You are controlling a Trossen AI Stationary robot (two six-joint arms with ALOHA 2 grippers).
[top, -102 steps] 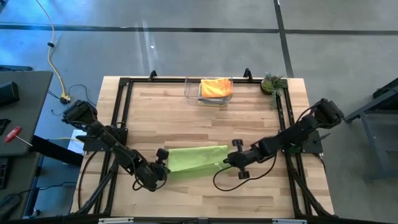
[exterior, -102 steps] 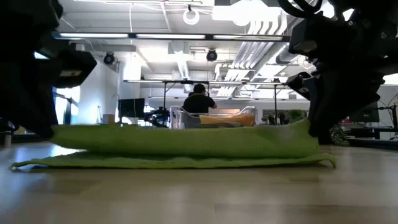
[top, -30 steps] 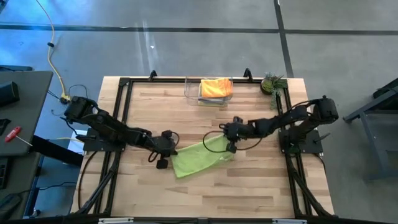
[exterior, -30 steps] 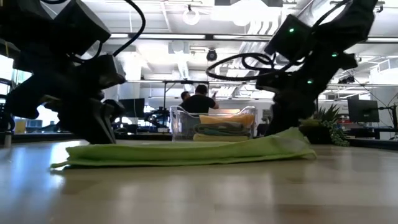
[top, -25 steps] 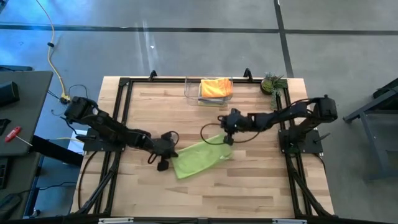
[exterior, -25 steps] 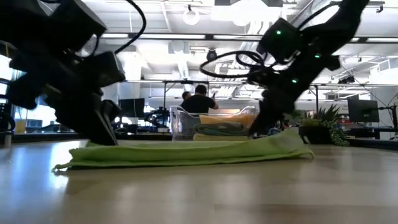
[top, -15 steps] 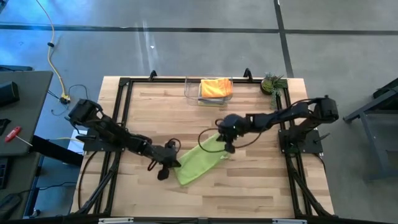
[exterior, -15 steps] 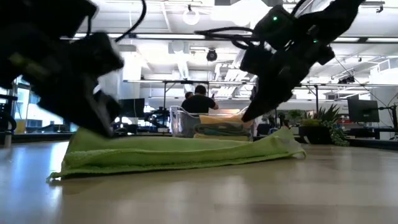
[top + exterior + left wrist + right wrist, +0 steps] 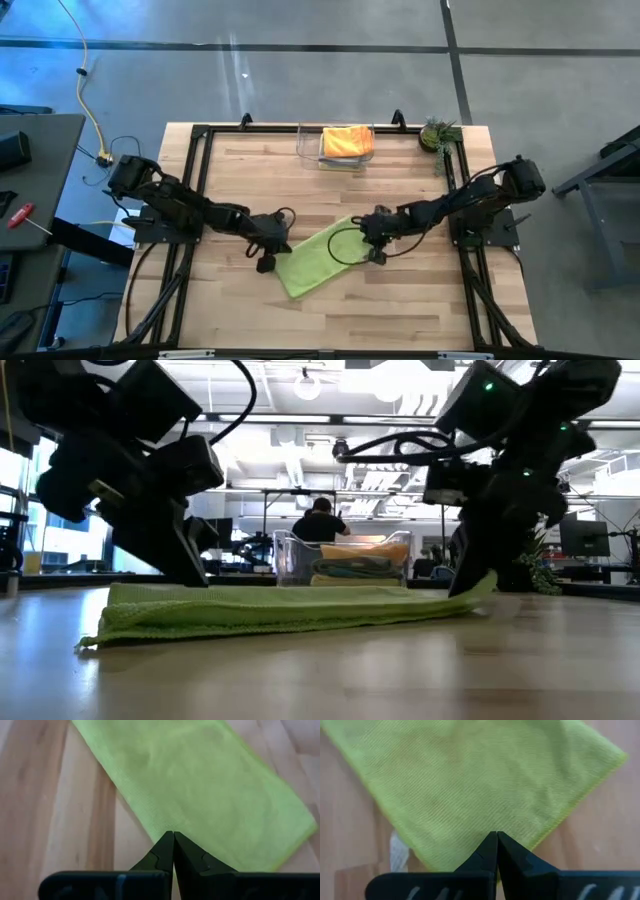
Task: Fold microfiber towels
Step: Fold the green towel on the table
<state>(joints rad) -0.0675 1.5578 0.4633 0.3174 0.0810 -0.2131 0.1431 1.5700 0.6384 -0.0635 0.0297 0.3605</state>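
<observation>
A folded lime-green microfiber towel lies slantwise on the wooden table, in front of the clear plastic bin that holds an orange cloth. The left gripper pinches the towel's left edge, fingers pressed together; the right gripper, likewise closed, grips its right end.

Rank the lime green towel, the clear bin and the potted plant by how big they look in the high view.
1. lime green towel, lying folded between the left gripper and right gripper.
2. clear bin, holding folded towels.
3. potted plant, at the table's far right corner.
</observation>
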